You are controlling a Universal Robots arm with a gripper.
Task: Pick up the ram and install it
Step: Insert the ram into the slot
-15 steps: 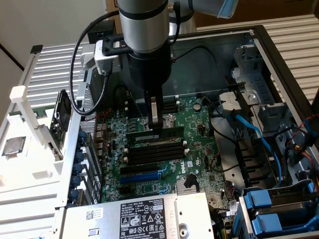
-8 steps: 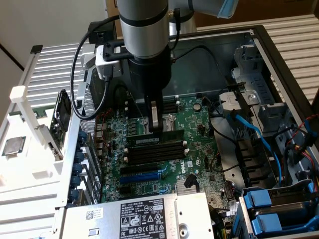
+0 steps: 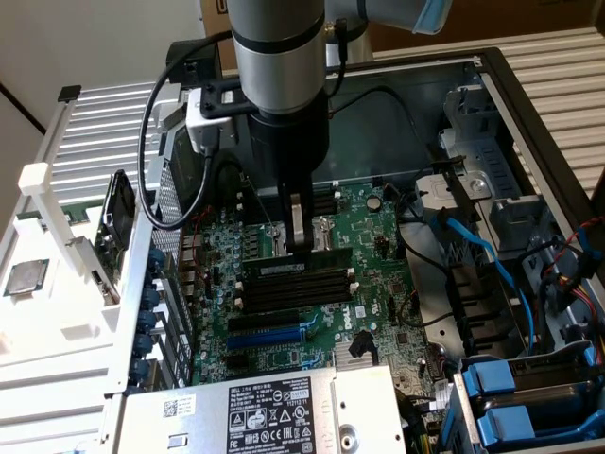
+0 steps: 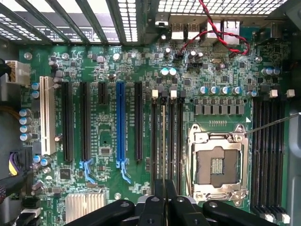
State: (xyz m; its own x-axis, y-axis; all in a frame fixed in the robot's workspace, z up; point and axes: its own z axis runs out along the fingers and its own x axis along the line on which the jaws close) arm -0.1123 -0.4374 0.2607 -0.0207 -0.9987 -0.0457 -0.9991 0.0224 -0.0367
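One ram [image 4: 163, 136] is gripped edge-on between the closed fingers of the gripper [image 4: 164, 187] and held upright, apparently so that its edge lines up along one slot in a bank of four slots [image 4: 180, 141]. Beyond one empty socket [image 4: 218, 165], four more slots [image 4: 268, 150] are seen.

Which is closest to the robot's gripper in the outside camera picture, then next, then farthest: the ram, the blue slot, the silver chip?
1. The ram, held in the gripper.
2. The blue slot, on the green board.
3. The silver chip, on the white tray, exterior view's left.
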